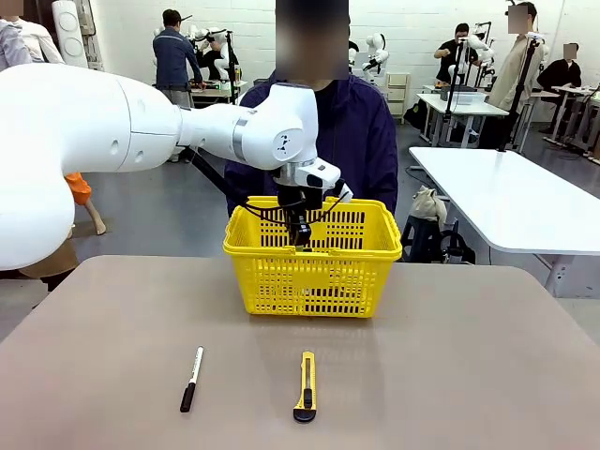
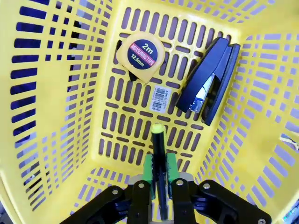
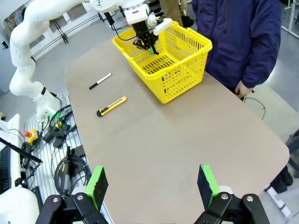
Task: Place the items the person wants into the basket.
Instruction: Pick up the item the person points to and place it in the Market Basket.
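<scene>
Front view: brown table (image 1: 450, 375) in a workshop room; left gripper (image 2: 159, 175) pinches the pen (image 2: 160, 158), right gripper (image 3: 152, 186) wide.

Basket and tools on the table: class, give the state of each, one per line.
basket: upright, on table
tape measure: inside basket
stapler: closed, inside basket
pen: between left gripper pads
marker: capped, on table
utility knife: on table
right gripper: open
</scene>
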You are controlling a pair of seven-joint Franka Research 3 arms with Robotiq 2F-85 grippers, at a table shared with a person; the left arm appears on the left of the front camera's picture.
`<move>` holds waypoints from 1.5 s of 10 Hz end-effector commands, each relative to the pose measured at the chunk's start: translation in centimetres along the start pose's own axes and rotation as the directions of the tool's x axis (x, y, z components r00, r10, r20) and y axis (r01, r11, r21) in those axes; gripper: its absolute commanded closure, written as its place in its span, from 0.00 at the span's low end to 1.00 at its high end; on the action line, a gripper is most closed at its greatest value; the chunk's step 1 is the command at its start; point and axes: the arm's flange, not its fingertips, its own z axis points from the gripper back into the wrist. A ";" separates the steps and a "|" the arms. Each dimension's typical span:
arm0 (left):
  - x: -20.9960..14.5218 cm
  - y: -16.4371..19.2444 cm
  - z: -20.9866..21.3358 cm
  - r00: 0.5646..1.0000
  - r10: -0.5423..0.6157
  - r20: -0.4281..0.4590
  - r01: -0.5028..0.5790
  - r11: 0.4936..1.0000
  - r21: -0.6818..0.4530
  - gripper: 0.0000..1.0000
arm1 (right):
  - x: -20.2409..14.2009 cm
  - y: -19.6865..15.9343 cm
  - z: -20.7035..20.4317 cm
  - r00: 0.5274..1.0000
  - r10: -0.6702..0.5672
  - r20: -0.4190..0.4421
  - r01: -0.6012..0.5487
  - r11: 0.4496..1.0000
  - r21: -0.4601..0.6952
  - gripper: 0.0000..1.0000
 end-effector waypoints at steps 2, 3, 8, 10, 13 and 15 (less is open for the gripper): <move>1.0 0.7 0.9 0.999 -0.031 0.011 0.031 0.999 -0.026 0.31 | 0.2 -0.1 0.1 1.000 0.006 -0.004 -0.006 1.000 0.006 0.00; 1.0 0.7 1.0 0.999 -0.031 0.009 0.031 0.999 -0.025 0.02 | 0.2 -0.1 0.1 1.000 0.006 -0.004 -0.006 1.000 0.006 0.00; 1.1 0.9 1.3 1.000 -0.018 0.003 0.018 1.000 -0.020 0.00 | 0.2 -0.1 0.1 1.000 0.006 -0.004 -0.006 1.000 0.006 0.00; 1.1 0.9 1.4 1.000 -0.016 0.004 0.016 1.000 -0.022 0.00 | 0.2 -0.1 0.1 1.000 0.006 -0.004 -0.006 1.000 0.006 0.00; -0.9 -0.4 5.1 0.998 0.055 -0.019 -0.055 0.998 0.001 0.00 | 0.2 -0.1 0.1 1.000 0.006 -0.004 -0.006 1.000 0.006 0.00; -5.9 -4.4 10.6 0.996 0.084 -0.004 -0.083 0.995 0.062 0.00 | 0.2 -0.1 0.1 1.000 0.006 -0.004 -0.006 1.000 0.006 0.00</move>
